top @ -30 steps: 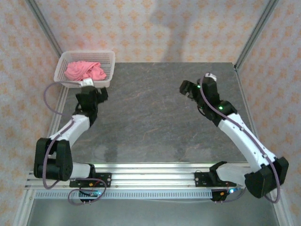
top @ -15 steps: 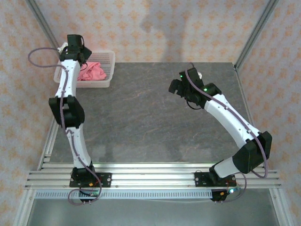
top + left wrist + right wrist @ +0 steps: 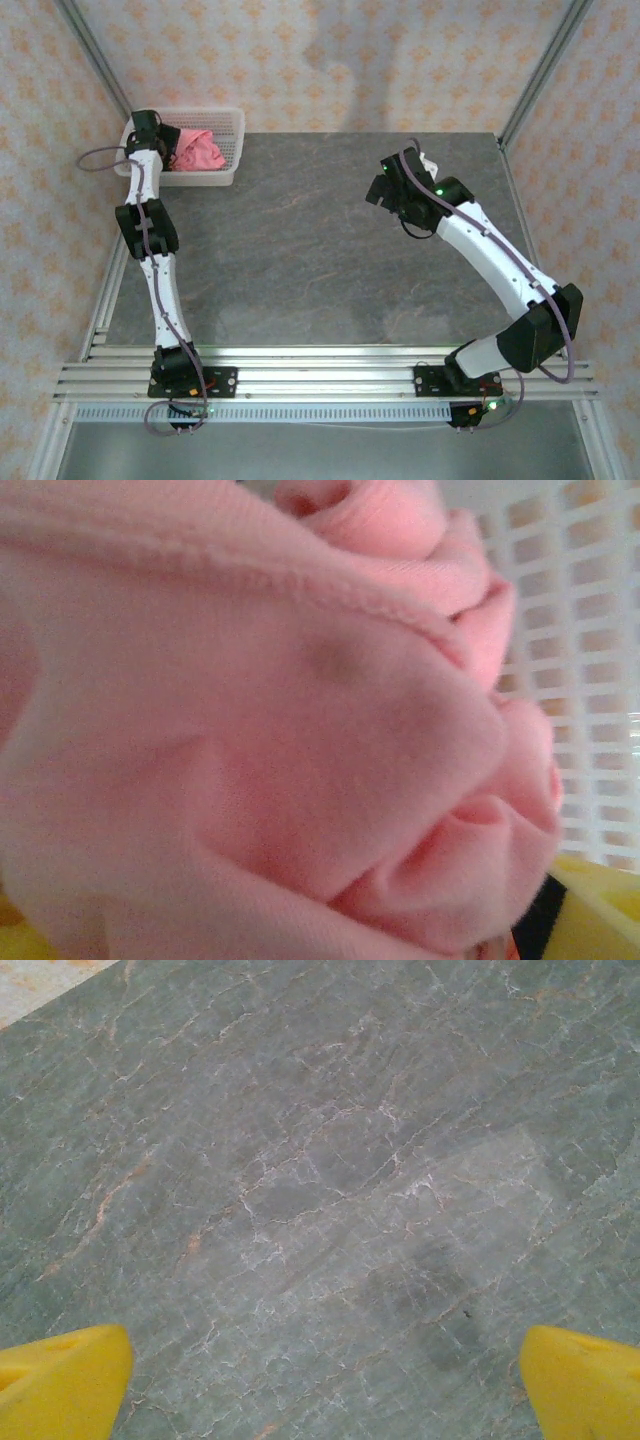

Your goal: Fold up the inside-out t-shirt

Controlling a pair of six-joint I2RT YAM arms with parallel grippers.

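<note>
Left gripper [image 3: 156, 140] of mine is down inside the white mesh basket [image 3: 228, 122], yellow fingertips [image 3: 600, 912] spread with the crumpled salmon-pink t-shirt [image 3: 250, 730] bunched between them; whether they pinch it I cannot tell. My right gripper [image 3: 320, 1390] hangs wide apart over the grey table [image 3: 320, 1160], well right of the basket.

Patterned walls [image 3: 330, 60], grey, perhaps stone, table [image 3: 300, 270]

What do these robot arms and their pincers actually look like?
The left arm and right arm have white tube-like links with black joints, and a thin purplish cable trails along each. The right gripper has bright yellow fingertips. Small green lights glow on the right arm.
</note>
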